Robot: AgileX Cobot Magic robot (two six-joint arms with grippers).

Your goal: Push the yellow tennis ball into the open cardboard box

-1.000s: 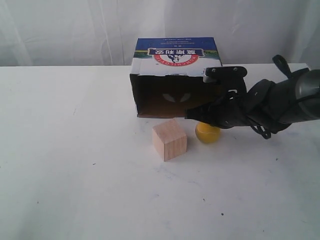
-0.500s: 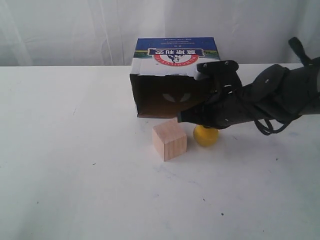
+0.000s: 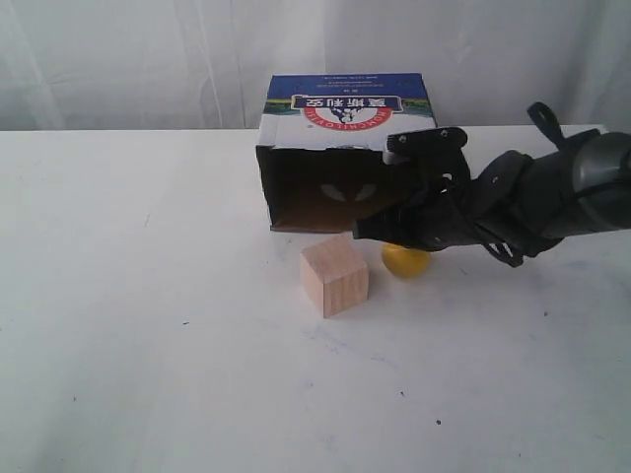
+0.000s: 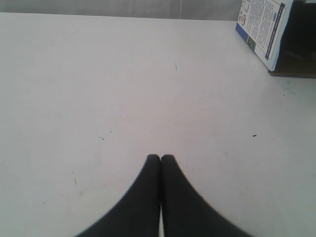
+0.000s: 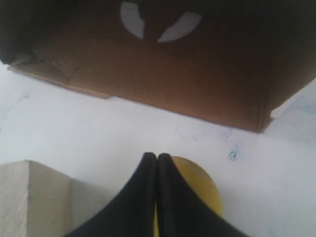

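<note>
A white table (image 3: 148, 374), faintly speckled with dark flecks, spreads wide; a pale draped curtain (image 3: 138, 59) hangs behind its far edge under soft, even light.

Box (image 3: 345, 106): blue-white print, red logo, laid on its side, brown interior open to the front. Ball (image 3: 406, 262): mustard-yellow, seen just outside the mouth, right end.

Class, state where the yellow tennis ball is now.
Exterior view: the yellow tennis ball lies right of the wooden cube, just in front of the open cardboard box, partly hidden by the right gripper.
</note>
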